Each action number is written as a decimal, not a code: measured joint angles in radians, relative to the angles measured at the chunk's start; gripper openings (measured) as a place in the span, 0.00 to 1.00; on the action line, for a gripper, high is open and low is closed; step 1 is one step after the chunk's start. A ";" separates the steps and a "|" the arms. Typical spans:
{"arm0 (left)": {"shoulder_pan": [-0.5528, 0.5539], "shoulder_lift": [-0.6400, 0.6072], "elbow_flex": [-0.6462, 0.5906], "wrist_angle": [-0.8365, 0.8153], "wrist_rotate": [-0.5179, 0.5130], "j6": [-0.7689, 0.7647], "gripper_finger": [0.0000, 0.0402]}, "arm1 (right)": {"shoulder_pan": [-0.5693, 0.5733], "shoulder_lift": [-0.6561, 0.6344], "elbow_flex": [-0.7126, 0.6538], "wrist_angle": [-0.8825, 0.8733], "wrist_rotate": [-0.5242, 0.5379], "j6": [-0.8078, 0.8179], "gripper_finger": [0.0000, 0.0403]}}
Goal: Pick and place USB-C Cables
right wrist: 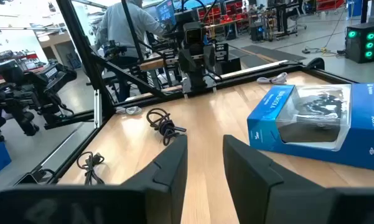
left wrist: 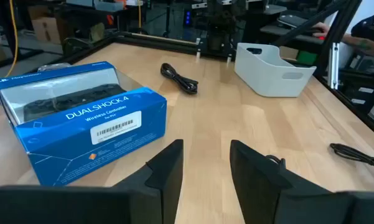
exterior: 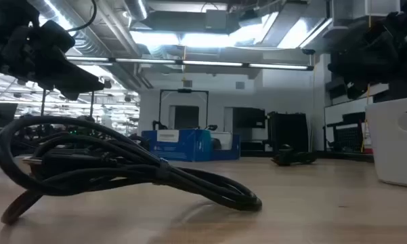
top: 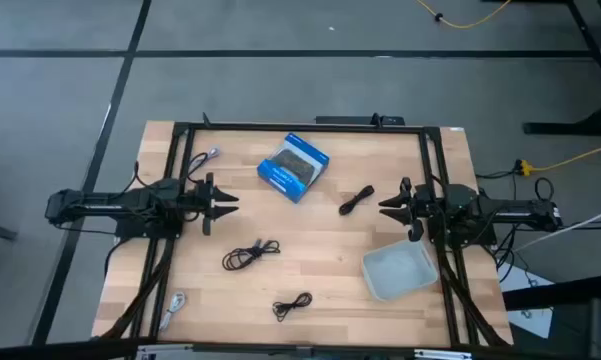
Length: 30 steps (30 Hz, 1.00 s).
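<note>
Hovering over the desk (top: 320, 250), your left hand (top: 230, 203) and right hand (top: 385, 205) face each other, both with fingers parted and empty. One black cable (top: 356, 200) lies just before the right hand. Two more black coils (top: 251, 254) (top: 292, 305) lie between the hands, nearer the front edge. Grey cables sit beside the left arm, one behind it (top: 206, 158), one in front (top: 174, 303). The box (top: 293, 166) lies ahead of the left hand.
</note>
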 joint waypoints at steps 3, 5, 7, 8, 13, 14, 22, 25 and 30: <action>0.000 0.000 0.000 0.000 0.000 0.000 0.31 | 0.000 0.000 0.000 0.000 0.000 0.000 0.26; 0.000 0.000 0.000 0.000 0.000 0.000 0.31 | 0.000 0.000 0.000 0.000 0.000 0.000 0.26; 0.000 0.000 0.000 0.000 0.000 0.000 0.31 | 0.000 0.000 0.000 0.000 0.000 0.000 0.26; 0.000 0.000 0.000 0.000 0.000 0.000 0.31 | 0.000 0.000 0.000 0.000 0.000 0.000 0.26; 0.000 0.000 0.000 0.000 0.000 0.000 0.31 | 0.000 0.000 0.000 0.000 0.000 0.000 0.26; 0.000 0.000 0.000 0.000 0.000 0.000 0.31 | 0.000 0.000 0.000 0.000 0.000 0.000 0.26; 0.000 0.000 0.000 0.000 0.000 0.000 0.31 | 0.000 0.000 0.000 0.000 0.000 0.000 0.26; 0.000 0.000 0.000 0.000 0.000 0.000 0.31 | 0.000 0.000 0.000 0.000 0.000 0.000 0.26; 0.000 0.000 0.000 0.000 -0.007 0.001 0.31 | 0.000 0.000 0.000 0.000 0.001 -0.051 0.26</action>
